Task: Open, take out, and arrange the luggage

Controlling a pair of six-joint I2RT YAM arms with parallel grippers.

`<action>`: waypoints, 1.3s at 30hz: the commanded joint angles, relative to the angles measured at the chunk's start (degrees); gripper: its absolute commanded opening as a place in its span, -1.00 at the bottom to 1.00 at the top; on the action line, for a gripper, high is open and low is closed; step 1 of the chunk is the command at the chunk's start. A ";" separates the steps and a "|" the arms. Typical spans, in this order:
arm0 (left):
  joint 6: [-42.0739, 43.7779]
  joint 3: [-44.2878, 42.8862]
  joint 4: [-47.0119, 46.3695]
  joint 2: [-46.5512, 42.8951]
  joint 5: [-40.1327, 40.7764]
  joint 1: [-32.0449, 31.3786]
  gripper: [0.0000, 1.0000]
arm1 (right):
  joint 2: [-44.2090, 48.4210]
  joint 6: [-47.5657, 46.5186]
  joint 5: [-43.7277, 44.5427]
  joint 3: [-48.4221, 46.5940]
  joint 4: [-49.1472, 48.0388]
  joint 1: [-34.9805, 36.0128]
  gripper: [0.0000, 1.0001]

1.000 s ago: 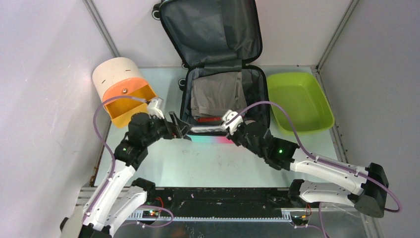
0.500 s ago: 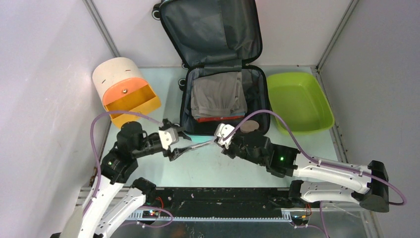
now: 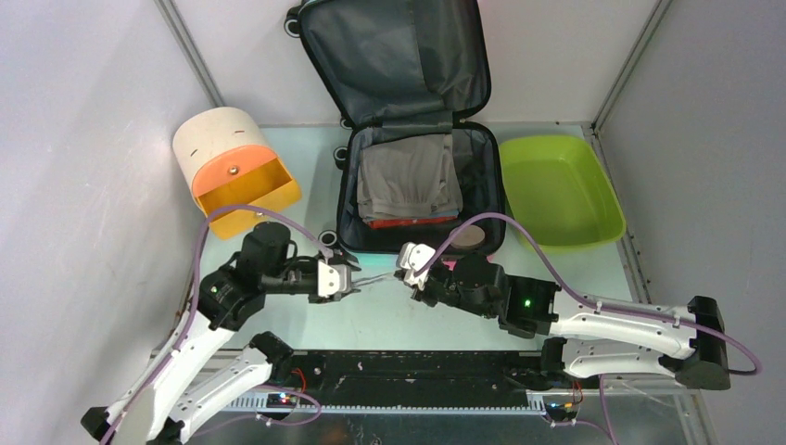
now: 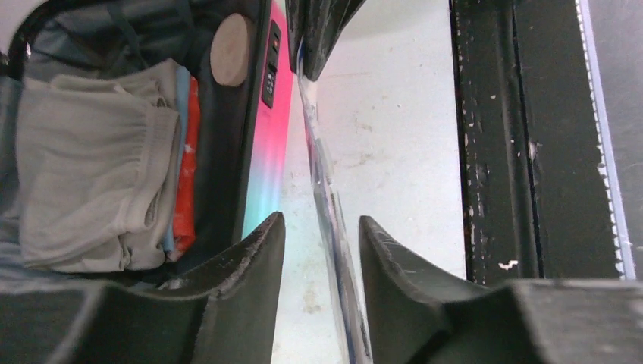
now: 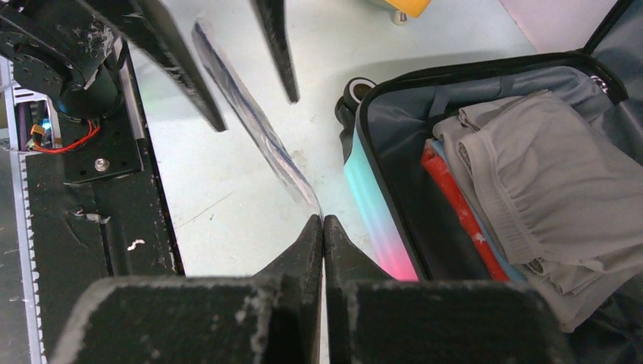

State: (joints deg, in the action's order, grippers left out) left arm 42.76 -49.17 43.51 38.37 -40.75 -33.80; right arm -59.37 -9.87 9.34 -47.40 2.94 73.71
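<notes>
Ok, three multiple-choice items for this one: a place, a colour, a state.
1. Where does the lime-green tub sit?
A) left of the luggage
B) right of it
C) inside it
2. What colour is the top folded garment in the luggage?
A) grey
B) yellow
C) black
3. The right gripper is:
A) wide open
B) shut on the clear sheet
C) out of view

B: the top view shows the tub at the luggage's right side.
A: grey fabric lies uppermost.
B: its fingertips pinch the sheet's end.

Lime-green tub on table's R side, cream-and-orange cylinder at L, well apart.
</notes>
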 commanded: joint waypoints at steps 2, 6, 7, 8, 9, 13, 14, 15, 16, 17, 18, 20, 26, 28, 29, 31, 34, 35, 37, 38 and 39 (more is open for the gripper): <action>-0.87 -0.44 -1.90 0.30 3.95 -1.08 -0.28 | 0.41 -0.05 1.80 -2.96 -2.23 0.83 -1.00; -2.24 -0.77 -2.82 1.24 5.01 -1.09 -0.67 | 0.84 0.06 2.64 -2.96 -2.21 1.02 -1.00; -2.38 -1.18 -2.48 1.90 5.47 -1.09 -0.78 | 0.88 0.04 2.77 -2.96 -2.18 1.05 -1.00; -2.40 -1.49 -2.12 2.33 5.71 -1.09 -0.84 | 1.03 0.10 2.82 -2.96 -2.11 1.06 -1.00; -2.37 -2.17 -1.41 3.07 6.20 -1.09 -0.95 | 1.19 0.10 3.04 -2.96 -2.13 1.08 -1.00; -2.51 -3.86 -0.28 4.19 10.75 -1.09 -1.00 | 1.39 0.95 5.79 -2.96 -1.36 1.03 -0.83; -2.86 -4.02 -1.01 4.01 13.65 -1.09 -1.00 | 1.55 1.64 6.22 -2.96 -0.83 1.01 -0.63; -2.90 -4.10 -1.52 3.38 15.42 -1.05 -1.00 | 2.01 2.11 7.20 -2.96 -0.52 1.02 -0.51; -2.67 -4.05 -2.75 2.94 18.82 -1.07 -1.00 | 2.30 2.90 7.67 -2.96 0.10 1.05 -0.26; -2.46 -3.82 -3.40 1.99 20.78 -1.04 -1.00 | 2.90 3.22 8.82 -2.96 0.43 1.07 -0.13; -1.57 -3.74 -4.63 1.50 24.62 -0.98 -1.00 | 3.23 3.64 9.83 -2.96 1.00 1.10 0.11; 0.66 -3.82 -5.07 0.75 29.29 -0.43 -1.00 | 4.26 3.42 11.61 -2.37 1.35 1.06 0.72; 7.09 -7.31 -2.83 2.66 32.50 9.58 -1.00 | 8.37 4.06 16.70 1.16 3.06 0.10 0.99; 9.40 -7.61 -5.03 2.30 31.98 16.38 -1.00 | 10.80 4.51 16.91 2.92 3.06 -0.27 0.99; 10.48 -7.26 -6.21 2.09 30.41 18.41 -1.00 | 11.45 4.79 16.97 3.32 3.04 -0.38 0.99; 14.13 -5.75 -10.53 1.59 28.53 24.17 -1.00 | 13.27 5.02 16.97 4.37 3.04 -0.83 0.99; 20.12 -5.35 -14.40 4.18 32.17 27.68 -1.00 | 15.86 4.91 16.79 5.58 3.69 -1.41 0.99; 21.45 -5.56 -14.94 5.10 35.49 27.79 -1.00 | 16.26 4.85 16.88 5.75 4.39 -1.58 0.99; 22.32 -6.02 -15.61 7.54 36.88 28.54 -1.00 | 17.60 4.76 17.47 6.07 5.53 -1.88 0.99; 22.38 -5.85 -16.24 8.55 36.44 29.45 -1.00 | 18.54 4.81 17.68 6.46 5.78 -1.98 0.99; 22.43 -5.54 -18.43 8.91 35.15 30.09 -1.00 | 19.05 4.80 17.96 6.71 6.01 -2.23 0.99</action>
State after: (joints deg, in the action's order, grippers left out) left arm 60.20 -54.43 32.08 44.31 -7.18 -5.91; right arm -42.96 -5.89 25.34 -41.45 7.88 72.16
